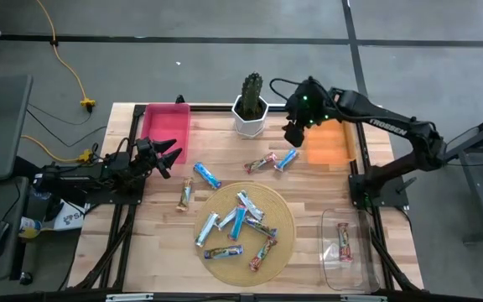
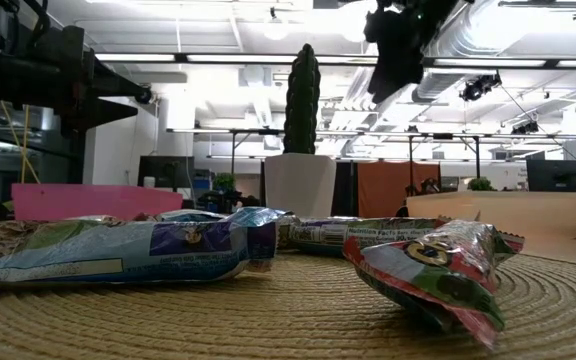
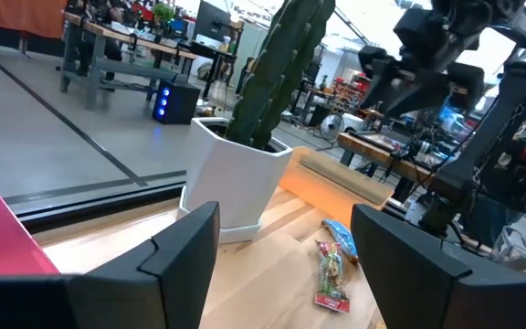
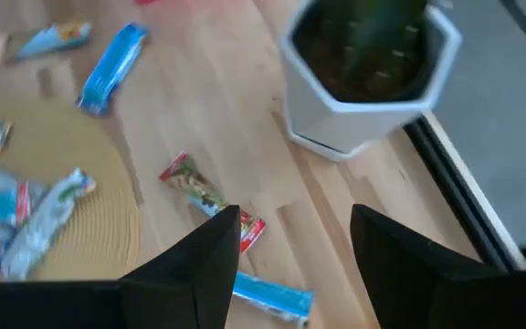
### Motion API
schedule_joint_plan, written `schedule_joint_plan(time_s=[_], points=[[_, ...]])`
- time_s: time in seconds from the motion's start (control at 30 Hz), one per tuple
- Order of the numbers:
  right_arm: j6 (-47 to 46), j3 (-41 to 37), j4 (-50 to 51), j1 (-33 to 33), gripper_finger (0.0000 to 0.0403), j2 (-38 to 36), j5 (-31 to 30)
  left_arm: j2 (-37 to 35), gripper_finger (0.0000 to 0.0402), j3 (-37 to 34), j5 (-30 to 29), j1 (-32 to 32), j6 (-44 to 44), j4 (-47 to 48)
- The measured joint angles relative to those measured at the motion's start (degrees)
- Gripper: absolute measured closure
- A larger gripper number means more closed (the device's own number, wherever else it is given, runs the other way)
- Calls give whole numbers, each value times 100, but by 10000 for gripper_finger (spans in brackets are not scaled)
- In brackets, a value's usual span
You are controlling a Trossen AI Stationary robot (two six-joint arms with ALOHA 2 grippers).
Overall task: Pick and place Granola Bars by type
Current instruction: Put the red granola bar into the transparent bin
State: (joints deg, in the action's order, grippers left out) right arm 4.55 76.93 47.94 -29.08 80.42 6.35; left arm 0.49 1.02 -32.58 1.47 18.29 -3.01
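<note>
Several foil-wrapped granola bars lie on the round woven mat (image 1: 243, 233). Off the mat on the wood lie a blue bar (image 1: 206, 174), a tan bar (image 1: 184, 195), a multicoloured bar (image 1: 260, 164) and another blue bar (image 1: 286, 158). One red bar (image 1: 343, 241) lies inside the clear bin (image 1: 360, 273). My right gripper (image 1: 296, 132) hangs open in the air beside the cactus pot. In its wrist view (image 4: 290, 265) the multicoloured bar (image 4: 210, 196) and the blue bar (image 4: 272, 297) lie below it. My left gripper (image 1: 168, 155) waits open by the pink bin, touching nothing (image 3: 286, 265).
A pink bin (image 1: 166, 130) stands at the far left and an orange bin (image 1: 329, 141) at the far right. Between them stands a white pot with a cactus (image 1: 250, 109), close to my right gripper. Bare wood shows to the left of the mat.
</note>
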Motion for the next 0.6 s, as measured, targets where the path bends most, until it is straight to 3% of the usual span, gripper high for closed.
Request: schedule_joint_plan(time_s=[0.13,0.3,0.6], points=[[1057,0,-34,-112,210,319,459,0,156,-1,0,0,0,0],[1902,-2,-167,54,210,931,475,2,156,0,2,-1,-1,0],[2918,-4,-291,891,210,1917,-353,2,156,-2,0,-1,-1,0]])
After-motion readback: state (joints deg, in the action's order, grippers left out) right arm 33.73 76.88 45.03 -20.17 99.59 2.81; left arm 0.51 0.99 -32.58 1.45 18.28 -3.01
